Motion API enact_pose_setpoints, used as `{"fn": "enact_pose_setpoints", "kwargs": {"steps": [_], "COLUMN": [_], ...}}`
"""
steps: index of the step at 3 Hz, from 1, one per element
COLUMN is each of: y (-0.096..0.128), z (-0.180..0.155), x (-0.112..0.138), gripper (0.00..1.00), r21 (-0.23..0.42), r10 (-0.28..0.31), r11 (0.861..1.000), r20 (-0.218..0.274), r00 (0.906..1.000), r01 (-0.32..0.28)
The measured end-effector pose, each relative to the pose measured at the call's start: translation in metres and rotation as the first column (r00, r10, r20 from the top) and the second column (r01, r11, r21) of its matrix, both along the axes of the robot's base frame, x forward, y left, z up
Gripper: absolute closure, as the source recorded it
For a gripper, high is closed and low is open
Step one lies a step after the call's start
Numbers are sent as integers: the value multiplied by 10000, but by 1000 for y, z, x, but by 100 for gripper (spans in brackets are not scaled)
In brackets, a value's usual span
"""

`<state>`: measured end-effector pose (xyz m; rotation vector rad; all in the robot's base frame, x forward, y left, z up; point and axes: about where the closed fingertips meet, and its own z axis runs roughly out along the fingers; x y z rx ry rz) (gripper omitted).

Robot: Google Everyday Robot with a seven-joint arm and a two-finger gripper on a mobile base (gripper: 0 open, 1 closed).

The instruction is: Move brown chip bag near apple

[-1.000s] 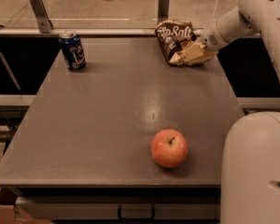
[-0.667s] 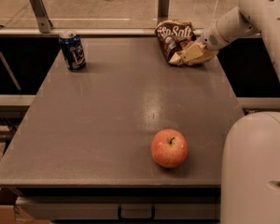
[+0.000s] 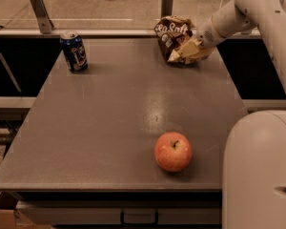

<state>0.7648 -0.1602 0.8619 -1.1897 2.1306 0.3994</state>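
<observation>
The gripper (image 3: 187, 51) covers the lower right corner of the brown chip bag (image 3: 168, 31), its tan fingers clamped on that edge, though each finger's exact seat is hard to make out. The bag stands at the far edge of the table (image 3: 109, 118), right of centre, its lettering partly lost in creases. The arm (image 3: 238, 13) is cut off at the right. A white robot body (image 3: 260, 171) hides the table's near right corner. The apple (image 3: 173, 151) sits near the front, well apart from the bag; a blue soda can (image 3: 74, 51) stands far left
</observation>
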Motion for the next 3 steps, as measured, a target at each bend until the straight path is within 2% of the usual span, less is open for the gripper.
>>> {"fn": "enact_pose_setpoints", "kwargs": {"steps": [1, 2, 3], "y": [40, 40, 46], "z": [51, 51, 48], "x": [-22, -22, -26], "gripper": [100, 100, 100], "r21": [-262, -262, -421], "r10": [208, 210, 791], "r11": [9994, 9994, 9960], "r20": [2, 0, -35], "r00": [9998, 9998, 9969], "r01": [-208, -210, -792]}}
